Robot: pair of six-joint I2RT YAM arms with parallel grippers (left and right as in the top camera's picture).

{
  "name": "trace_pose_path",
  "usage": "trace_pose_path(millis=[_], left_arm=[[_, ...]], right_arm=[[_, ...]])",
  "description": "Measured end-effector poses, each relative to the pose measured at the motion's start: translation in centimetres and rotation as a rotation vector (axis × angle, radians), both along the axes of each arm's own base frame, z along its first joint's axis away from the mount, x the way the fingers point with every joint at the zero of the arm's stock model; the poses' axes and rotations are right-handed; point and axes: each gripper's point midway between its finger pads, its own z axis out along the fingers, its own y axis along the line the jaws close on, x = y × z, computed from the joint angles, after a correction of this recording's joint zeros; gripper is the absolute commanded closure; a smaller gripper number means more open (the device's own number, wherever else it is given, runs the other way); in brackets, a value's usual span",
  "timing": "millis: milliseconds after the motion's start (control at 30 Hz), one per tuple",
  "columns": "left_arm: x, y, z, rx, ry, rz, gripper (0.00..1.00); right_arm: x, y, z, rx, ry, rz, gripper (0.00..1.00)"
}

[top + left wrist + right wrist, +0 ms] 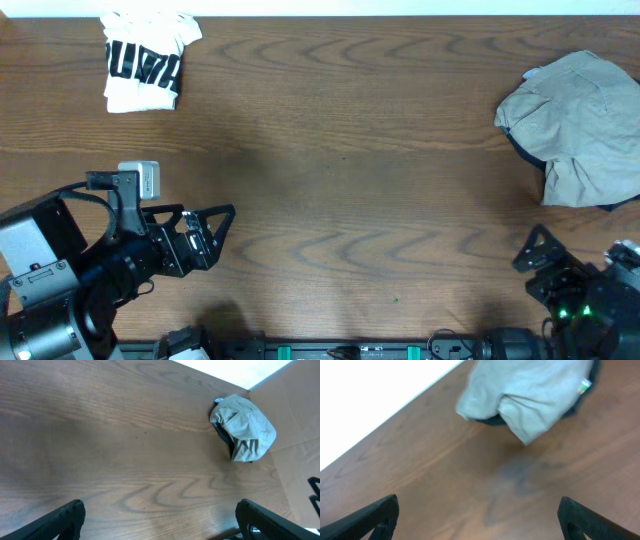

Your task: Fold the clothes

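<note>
With the left hand (218, 235) and right hand (527, 247) both apart and empty, pinching the grey-beige shirt (580, 120) ahead of the right hand may drag the dark garment (527, 158) beneath.

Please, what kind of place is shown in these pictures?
Probably a robot test bench, not a home: a wood-grain table, a left arm and right arm at its edge, a white T-shirt and a grey-beige shirt on it.

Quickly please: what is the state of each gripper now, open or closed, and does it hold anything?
Left gripper: open, holding nothing.
Right gripper: open, holding nothing.
</note>
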Motion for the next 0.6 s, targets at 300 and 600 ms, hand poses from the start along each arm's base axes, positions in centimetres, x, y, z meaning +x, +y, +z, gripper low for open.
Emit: trace_pose_path(millis=[300,600], left_arm=[[0.0,0.0,0.0,0.0,0.001,0.0,0.02],[0.0,0.0,0.0,0.0,0.001,0.0,0.02]], right_arm=[[3.0,0.5,-3.1,-0.057,-0.171,0.061,0.01],[6.8,1.4,-3.5,-0.054,-0.434,0.1,0.01]])
